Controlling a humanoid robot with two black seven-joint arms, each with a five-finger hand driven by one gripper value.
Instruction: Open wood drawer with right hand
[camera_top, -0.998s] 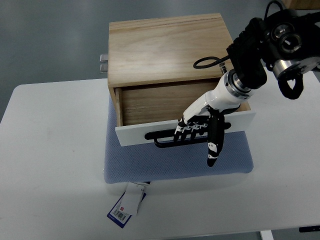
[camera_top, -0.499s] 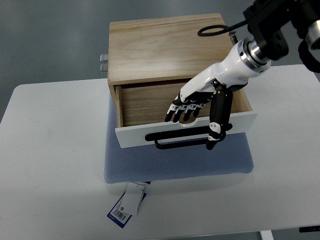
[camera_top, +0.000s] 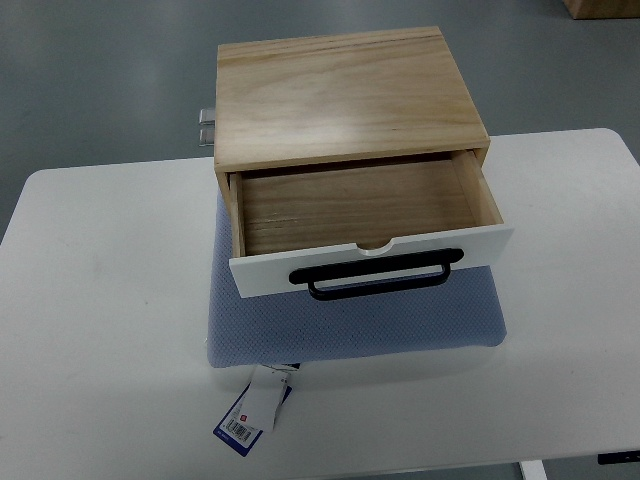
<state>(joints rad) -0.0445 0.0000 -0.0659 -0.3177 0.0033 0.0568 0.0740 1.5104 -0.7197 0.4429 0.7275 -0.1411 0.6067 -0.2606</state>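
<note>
The right hand has left the picture, so whether it is open or closed cannot be told. The wood drawer (camera_top: 365, 215) is sitting pulled open on the blue mat (camera_top: 350, 325).

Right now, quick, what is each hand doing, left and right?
Left hand: not in view.
Right hand: not in view; nothing touches the drawer, which stands pulled open.

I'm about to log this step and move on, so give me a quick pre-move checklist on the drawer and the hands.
1. Wood drawer pulled out of its cabinet: ok.
2. Drawer interior holds nothing visible: ok.
3. Black handle free of any fingers: ok.
4. Right hand out of the workspace: ok, not in view.
5. Left hand position: cannot tell, not in view.
6. Cabinet seated on the blue mat, not skewed off it: ok.
</note>
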